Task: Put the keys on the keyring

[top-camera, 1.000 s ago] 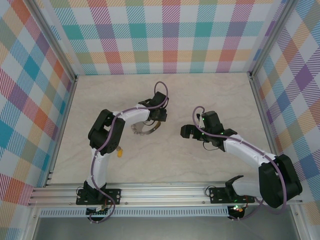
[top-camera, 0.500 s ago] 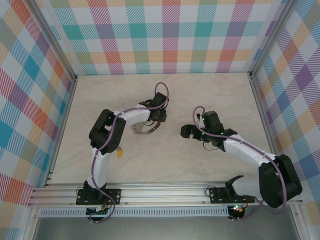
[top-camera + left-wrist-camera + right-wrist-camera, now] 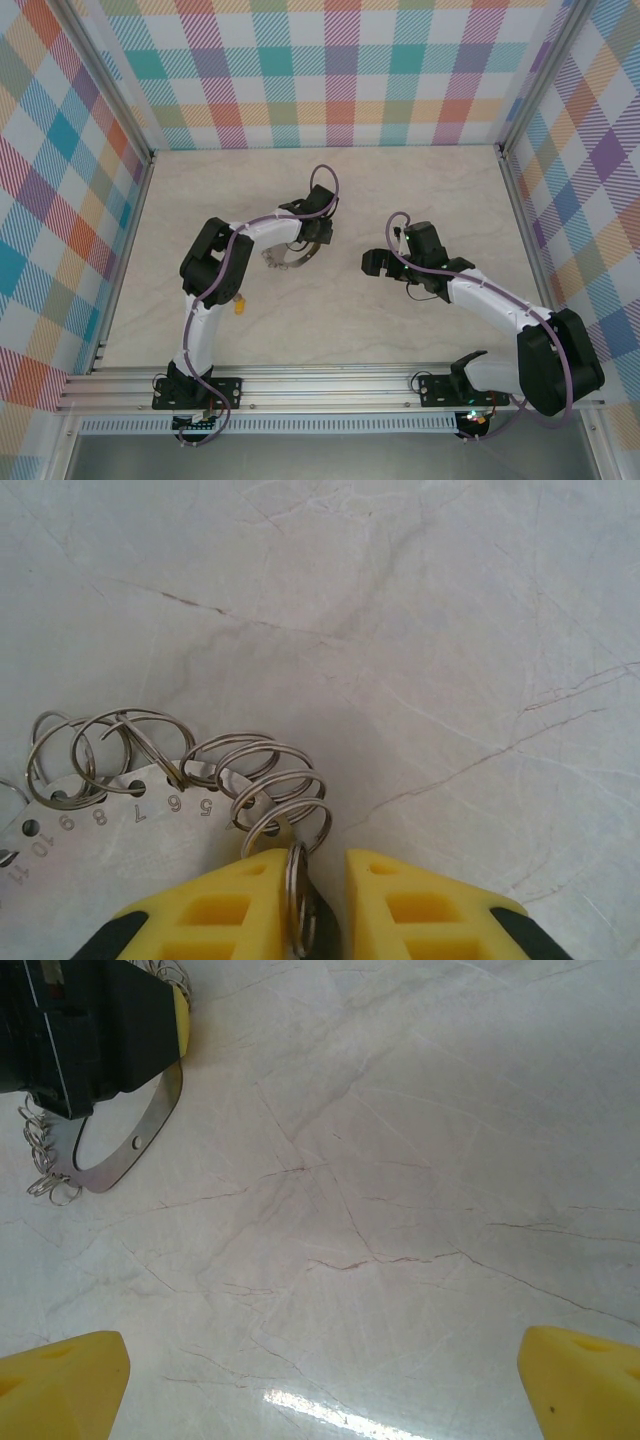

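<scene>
The keyring (image 3: 290, 260) is a curved silvery metal strip with numbered holes and several small split rings; it lies on the table by my left gripper (image 3: 318, 240). In the left wrist view the strip (image 3: 120, 825) lies at lower left. One split ring (image 3: 297, 890) stands upright between the yellow fingers of my left gripper (image 3: 322, 865), leaning on the left finger with a gap to the right one. The tiny yellow-orange key (image 3: 238, 300) lies on the table beside the left arm's lower link. My right gripper (image 3: 372, 264) hovers wide open, and in its wrist view (image 3: 324, 1355) nothing lies between the fingers.
The keyring's strip (image 3: 150, 1130) and the black body of the left gripper (image 3: 90, 1030) show at the upper left of the right wrist view. Checked walls and aluminium rails (image 3: 320, 385) bound the marble tabletop (image 3: 330, 320).
The left arm's elbow has shifted very slightly right. The grippers and keyring stay where they were.
</scene>
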Motion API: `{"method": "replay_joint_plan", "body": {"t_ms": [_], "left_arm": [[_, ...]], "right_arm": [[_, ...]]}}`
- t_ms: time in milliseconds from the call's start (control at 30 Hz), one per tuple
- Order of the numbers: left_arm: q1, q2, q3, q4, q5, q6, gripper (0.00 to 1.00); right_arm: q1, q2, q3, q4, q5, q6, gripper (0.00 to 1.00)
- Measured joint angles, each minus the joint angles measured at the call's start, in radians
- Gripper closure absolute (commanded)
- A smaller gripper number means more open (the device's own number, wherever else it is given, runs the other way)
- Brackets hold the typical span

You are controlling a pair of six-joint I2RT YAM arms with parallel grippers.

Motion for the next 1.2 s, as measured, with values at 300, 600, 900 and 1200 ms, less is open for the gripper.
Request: {"method": "replay_joint_plan", "body": {"t_ms": [300, 600, 900, 1200], "left_arm": [[0.0, 0.014, 0.018, 0.0, -0.024, 0.009, 0.91], [0.0, 0.014, 0.021, -0.003, -0.021, 0.01, 1.0], [0.0, -0.077, 0.043, -0.106, 0.089, 0.04, 1.0], [0.0, -0.347, 0.019, -0.095, 0.313, 0.144, 1.0]], "right_arm": [[0.0, 0.001, 0.0, 0.0, 0.004, 0.0, 0.0], [-0.002, 0.013, 0.013, -0.024, 0.044, 0.008, 0.0], [-0.008, -0.01, 0.062, -0.044, 0.003, 0.003, 0.0], [-0.028, -0.155, 0.085, -0.034, -0.134, -0.008, 0.0]]}}
